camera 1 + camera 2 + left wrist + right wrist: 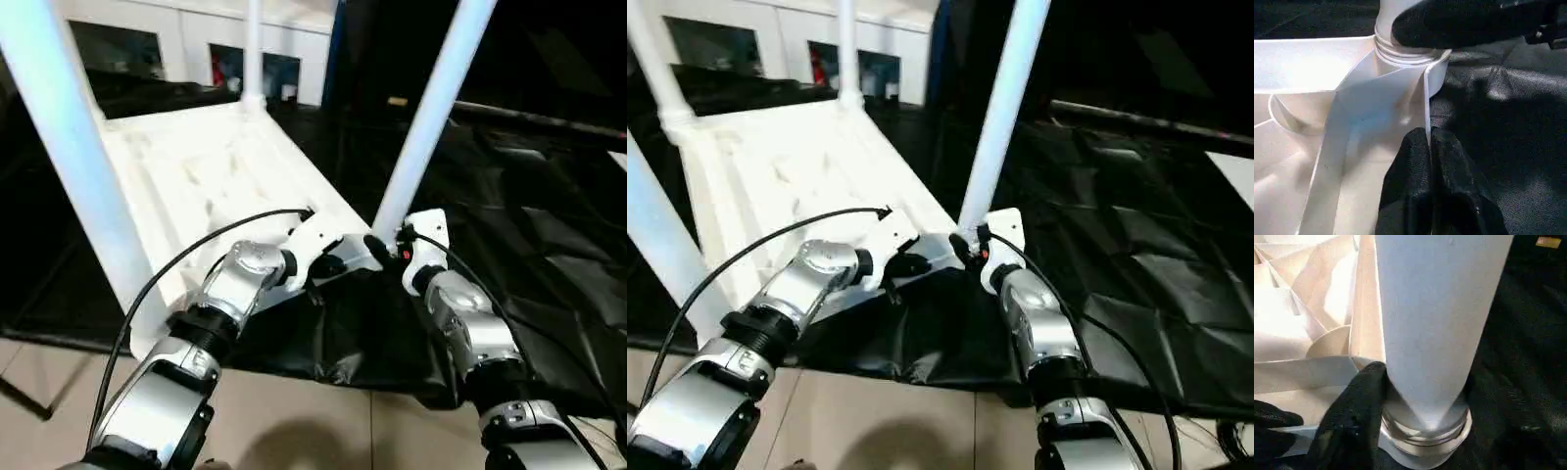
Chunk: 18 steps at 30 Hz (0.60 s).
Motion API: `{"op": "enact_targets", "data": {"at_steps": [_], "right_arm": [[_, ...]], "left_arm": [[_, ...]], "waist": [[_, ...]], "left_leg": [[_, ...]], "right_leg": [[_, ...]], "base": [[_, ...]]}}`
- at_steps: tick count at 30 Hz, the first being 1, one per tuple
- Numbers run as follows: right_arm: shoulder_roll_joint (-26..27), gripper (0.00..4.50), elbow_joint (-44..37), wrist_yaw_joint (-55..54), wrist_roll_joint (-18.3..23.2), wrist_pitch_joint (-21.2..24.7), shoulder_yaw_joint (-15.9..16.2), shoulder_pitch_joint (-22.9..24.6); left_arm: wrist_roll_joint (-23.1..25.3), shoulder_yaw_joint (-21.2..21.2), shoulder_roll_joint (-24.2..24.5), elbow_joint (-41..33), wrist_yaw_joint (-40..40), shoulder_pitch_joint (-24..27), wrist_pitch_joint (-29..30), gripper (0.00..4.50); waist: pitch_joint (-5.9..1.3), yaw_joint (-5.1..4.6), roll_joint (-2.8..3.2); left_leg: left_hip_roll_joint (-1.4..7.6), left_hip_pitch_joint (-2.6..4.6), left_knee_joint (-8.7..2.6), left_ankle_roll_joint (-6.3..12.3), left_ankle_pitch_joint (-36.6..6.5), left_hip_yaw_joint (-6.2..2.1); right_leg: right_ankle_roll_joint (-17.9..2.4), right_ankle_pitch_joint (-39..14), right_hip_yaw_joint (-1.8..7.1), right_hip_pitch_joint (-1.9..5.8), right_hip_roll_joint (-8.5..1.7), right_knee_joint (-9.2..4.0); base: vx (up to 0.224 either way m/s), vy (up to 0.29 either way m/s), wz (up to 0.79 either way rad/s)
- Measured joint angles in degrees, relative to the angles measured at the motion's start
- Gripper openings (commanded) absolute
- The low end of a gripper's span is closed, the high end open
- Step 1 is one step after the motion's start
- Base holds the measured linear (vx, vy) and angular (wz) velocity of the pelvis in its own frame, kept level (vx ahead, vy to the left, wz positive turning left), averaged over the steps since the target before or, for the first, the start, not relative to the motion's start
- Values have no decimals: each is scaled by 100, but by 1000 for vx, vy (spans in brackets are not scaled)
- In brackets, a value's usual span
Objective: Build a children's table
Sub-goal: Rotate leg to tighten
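Item: right claw (387, 245); set at middling width about the foot of the near-right leg (431, 117); one finger (1352, 416) lies against the leg's base, the other is hidden behind the tube; we judge this a hold on the leg.

Item: left claw (1429, 139); closed narrow, pinching the thin side wall of the ribbed white panel (216, 166), just beside the corner socket (1435, 73) that takes that same leg.

Item: threaded collar (1425, 431) at the leg's foot; rings of thread show above the socket mouth; we judge the leg entered but perhaps not yet turned fully home.

Item: the children's table; it lies upside down, ribs upward, on the black-draped tabletop (549, 255), its near end at the tabletop's front edge.

Item: the other legs; near-left leg (69, 147), far-right leg (253, 49) and far-left leg (656, 69); each stands upright from its corner; how tight they sit we cannot tell.

Progress, as we judge it: all four legs are standing, so the fitting is nearly finished; left to do: tightening the near-right leg, checking the others, and turning the table onto its feet.
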Motion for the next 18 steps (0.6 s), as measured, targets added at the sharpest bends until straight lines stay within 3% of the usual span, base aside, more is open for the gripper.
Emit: {"op": "enact_targets", "data": {"at_steps": [4, 11, 18], "right_arm": [[-182, 349, -112, 570, 109, 22, 65, 69], [-889, 354, -451, 2330, 259, 154, 490, 243], [-1186, 354, -486, 3346, 373, 329, 833, 330]], "left_arm": [[-16, 1, 151, 10, -218, 24, -147, 0], [-266, 25, 895, -515, -1456, 415, -445, 0], [-598, 14, 1469, -1057, -2677, 724, -365, 0]], "waist": [[0, -15, -3], [0, -35, -1], [4, 6, -6]], "left_leg": [[1, 3, -15, 0, 0, 0], [3, 9, -31, -1, 0, -2], [7, -2, -16, 0, 0, 0]], "right_leg": [[-1, 0, -2, 1, 4, 0], [-4, 0, -3, -8, 12, 0], [-11, -5, -4, -26, 4, -4]], "base": [[0, 0, 0], [0, 0, 0], [0, 0, 0]]}}
